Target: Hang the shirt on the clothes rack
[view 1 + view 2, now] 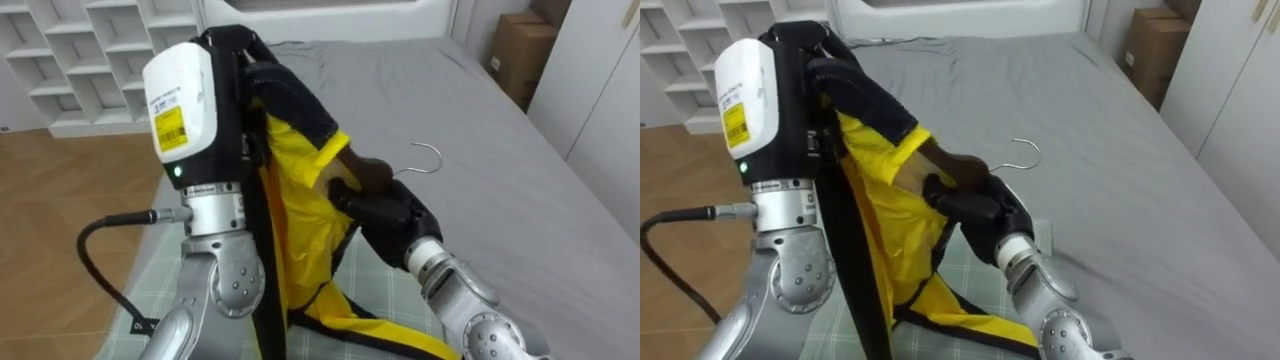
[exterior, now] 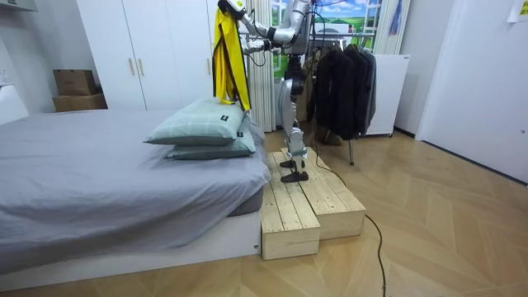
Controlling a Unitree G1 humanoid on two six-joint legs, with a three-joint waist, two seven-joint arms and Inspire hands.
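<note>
A yellow garment with black trim (image 1: 295,215) hangs from my left hand (image 1: 232,62), which is raised high and curled on the black cloth at its top. My right hand (image 1: 385,212) is shut on a brown wooden hanger (image 1: 365,172) at the garment's yellow opening. One end of the hanger is pushed inside the cloth, and its metal hook (image 1: 428,155) sticks out to the right. In the room view I stand on a wooden platform (image 2: 301,198) beside the bed, holding the garment (image 2: 229,62) up over the pillows.
The grey bed (image 1: 470,110) stretches ahead, with checked pillows (image 2: 202,128) below the garment. A rack of dark clothes (image 2: 342,78) stands behind me. White shelves (image 1: 70,60) are at the far left, and a cardboard box (image 1: 520,50) at the far right.
</note>
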